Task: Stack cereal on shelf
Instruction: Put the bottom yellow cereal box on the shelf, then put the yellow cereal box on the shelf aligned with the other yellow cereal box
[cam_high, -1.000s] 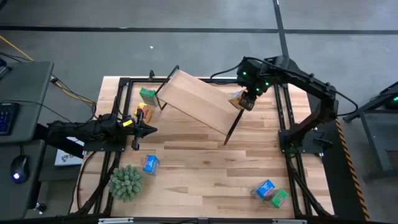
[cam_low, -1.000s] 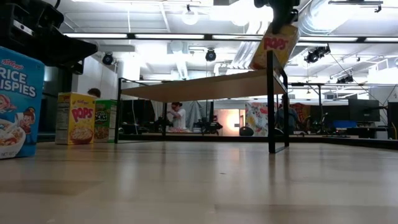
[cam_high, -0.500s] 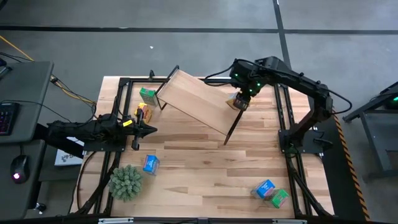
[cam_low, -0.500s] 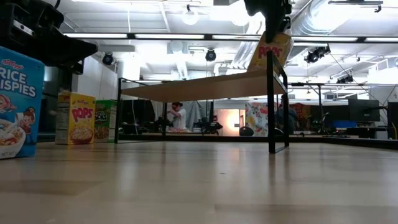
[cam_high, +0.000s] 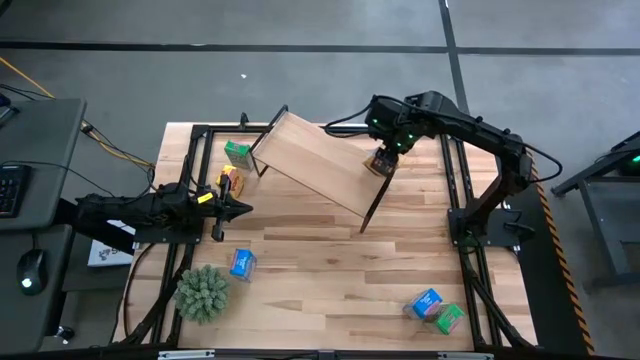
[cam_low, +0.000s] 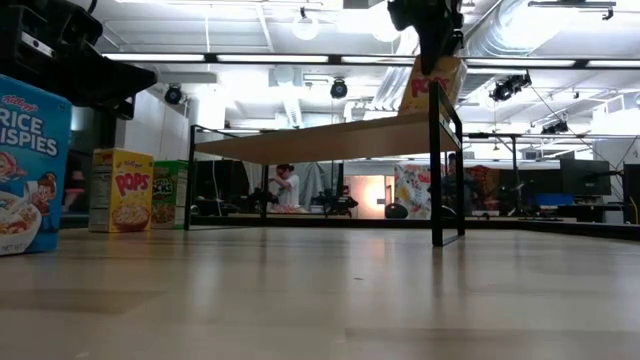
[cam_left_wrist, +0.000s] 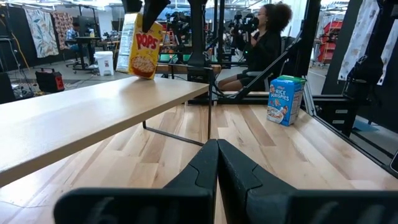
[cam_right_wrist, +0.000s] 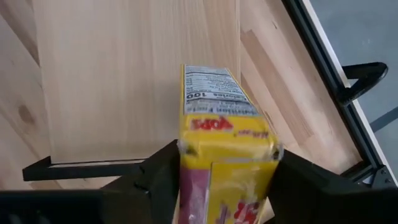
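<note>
On the shelf's end: yellow Pops box (cam_right_wrist: 227, 155) standing on the plank of the shelf (cam_high: 320, 163), close to the black frame end nearest the right arm, leaning slightly in the low view.
Right gripper (cam_high: 383, 163): directly above that box, one dark finger (cam_right_wrist: 163, 177) on each side panel (whether the pads press the cardboard or have just let go, I cannot tell).
Box relative to gripper: between the fingers, its top flap and nutrition panel facing the wrist camera, its base on the wood.
Left gripper (cam_high: 232, 209): closed on nothing, fingers together, well above the table beside the left frame rail.
Near the shelf's other end: a green cereal box (cam_high: 237, 153) and a second yellow Pops box (cam_high: 229, 181) on the tabletop.
Front of the table: blue Rice Krispies box (cam_high: 242, 263) by the fuzzy green plant ball (cam_high: 202, 292); another blue box (cam_high: 427, 302) touching a green box (cam_high: 451, 317) toward the right corner.
Beyond the table: a person (cam_left_wrist: 264, 37) in dark clothing, seated.
</note>
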